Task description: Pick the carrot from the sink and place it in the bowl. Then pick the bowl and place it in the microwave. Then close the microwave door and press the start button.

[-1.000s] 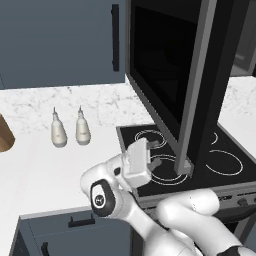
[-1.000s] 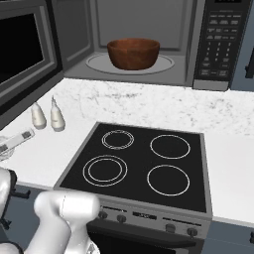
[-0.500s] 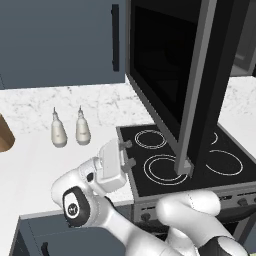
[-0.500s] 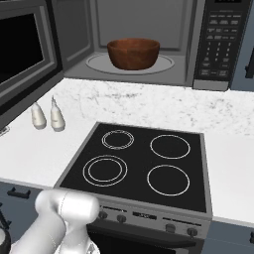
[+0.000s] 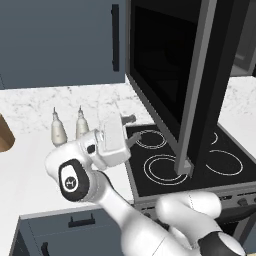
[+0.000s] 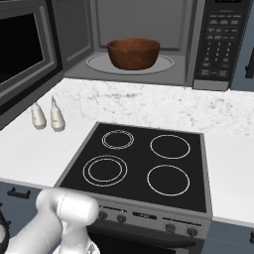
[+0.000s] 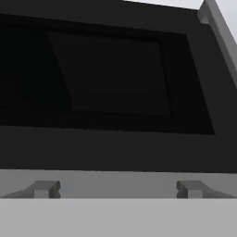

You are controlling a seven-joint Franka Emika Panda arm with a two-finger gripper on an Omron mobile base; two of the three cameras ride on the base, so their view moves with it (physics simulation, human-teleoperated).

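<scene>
Over counter (image 5: 30, 170) left of cooktop (image 6: 144, 166): arm bent, claw (image 5: 131, 131) wide open, empty, facing microwave door (image 5: 175, 85).

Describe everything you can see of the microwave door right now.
The microwave door is a large flat panel of dark glass with grey metal edging, swung wide open and standing out over the black cooktop. In the hand view its dark pane faces the camera close up. Nothing visibly touches it; the gripper sits beside it, near its lower part.

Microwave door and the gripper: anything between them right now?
Nothing. In the hand view the open fingers face the microwave door directly, no object between. The left base view shows the gripper beside the door's outer face.
</scene>
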